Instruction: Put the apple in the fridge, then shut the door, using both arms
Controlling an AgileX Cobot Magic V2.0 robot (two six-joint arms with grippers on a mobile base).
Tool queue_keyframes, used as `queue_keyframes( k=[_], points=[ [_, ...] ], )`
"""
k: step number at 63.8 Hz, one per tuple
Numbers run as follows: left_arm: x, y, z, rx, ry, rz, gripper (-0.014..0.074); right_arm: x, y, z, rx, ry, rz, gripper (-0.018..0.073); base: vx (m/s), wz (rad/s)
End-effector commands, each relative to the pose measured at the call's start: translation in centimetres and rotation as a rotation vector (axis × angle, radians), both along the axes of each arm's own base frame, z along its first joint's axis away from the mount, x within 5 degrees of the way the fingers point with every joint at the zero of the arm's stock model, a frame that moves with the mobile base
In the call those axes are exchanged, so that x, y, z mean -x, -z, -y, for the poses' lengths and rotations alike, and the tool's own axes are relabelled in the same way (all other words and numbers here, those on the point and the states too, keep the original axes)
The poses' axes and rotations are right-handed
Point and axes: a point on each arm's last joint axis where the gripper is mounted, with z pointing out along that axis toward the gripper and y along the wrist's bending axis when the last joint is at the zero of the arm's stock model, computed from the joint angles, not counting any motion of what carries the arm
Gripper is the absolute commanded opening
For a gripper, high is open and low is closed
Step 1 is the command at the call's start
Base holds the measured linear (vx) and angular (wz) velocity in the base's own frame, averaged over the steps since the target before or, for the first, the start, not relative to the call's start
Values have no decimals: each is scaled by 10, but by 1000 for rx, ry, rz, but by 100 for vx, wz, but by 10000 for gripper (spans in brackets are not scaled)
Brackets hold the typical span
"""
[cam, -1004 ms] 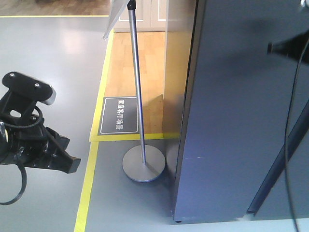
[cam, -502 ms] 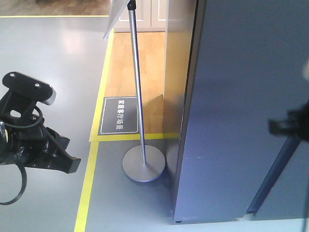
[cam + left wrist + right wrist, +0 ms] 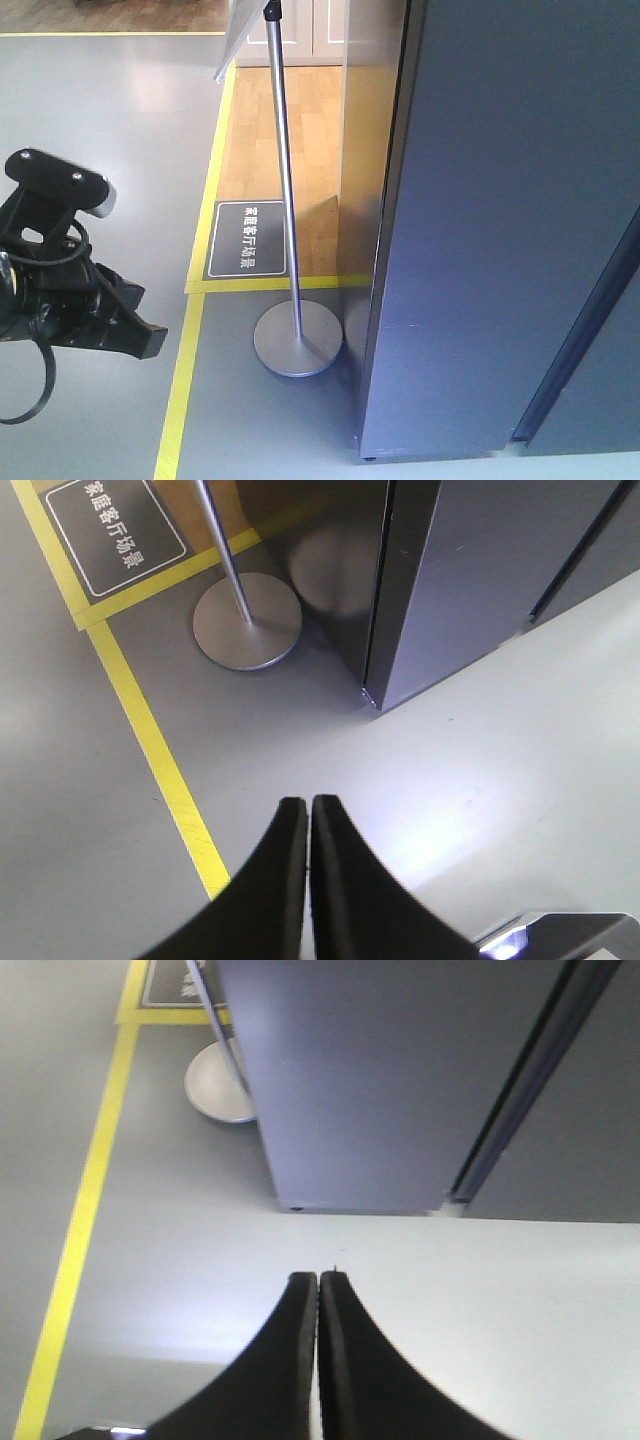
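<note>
Our left claw (image 3: 308, 815) has its two black fingers pressed flat together with nothing between them, and our right claw (image 3: 318, 1290) is the same, tips touching and empty. Both hang over bare grey floor (image 3: 420, 760). Just ahead of each claw stands the fridge (image 3: 500, 230), tall axis straight up, its smooth dark face turned toward us. Ahead and right of the right claw runs the door (image 3: 530, 1080) seam, narrow and dark, and we judge the door shut or nearly so. That slab will feel heavy and stiff on its hinge, and we see no handle, so a flat push near the free edge is our best bet. The apple is in none of our views; we cannot tell whether it sits inside. If we met it, we'd expect it firm, glossy and a bit slippery, best pinched across its widest part. Off to the left of the left claw stands the silver sign pole (image 3: 228, 560), beside a yellow floor line (image 3: 160, 770).
</note>
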Motion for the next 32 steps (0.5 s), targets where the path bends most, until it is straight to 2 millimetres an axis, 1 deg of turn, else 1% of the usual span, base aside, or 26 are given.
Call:
queue_keyframes(
  k=[1, 5, 15, 21, 32],
  points=[
    [0, -14, 0, 47, -4, 72, -6, 11, -10, -1, -22, -46, 83, -3, 0, 0],
    [0, -14, 0, 47, -4, 72, -6, 20, -12, -1, -44, -51, 121, -3, 0, 0],
    [0, -14, 0, 47, -4, 72, -6, 33, -14, 1, -63, -54, 184, -3, 0, 0],
    [0, -14, 0, 47, -4, 72, -6, 37, -14, 2, -61, -52, 203, -3, 0, 0],
    [0, -14, 0, 47, -4, 72, -6, 38, -12, 3, -59, -49, 178, -3, 0, 0]
  ],
)
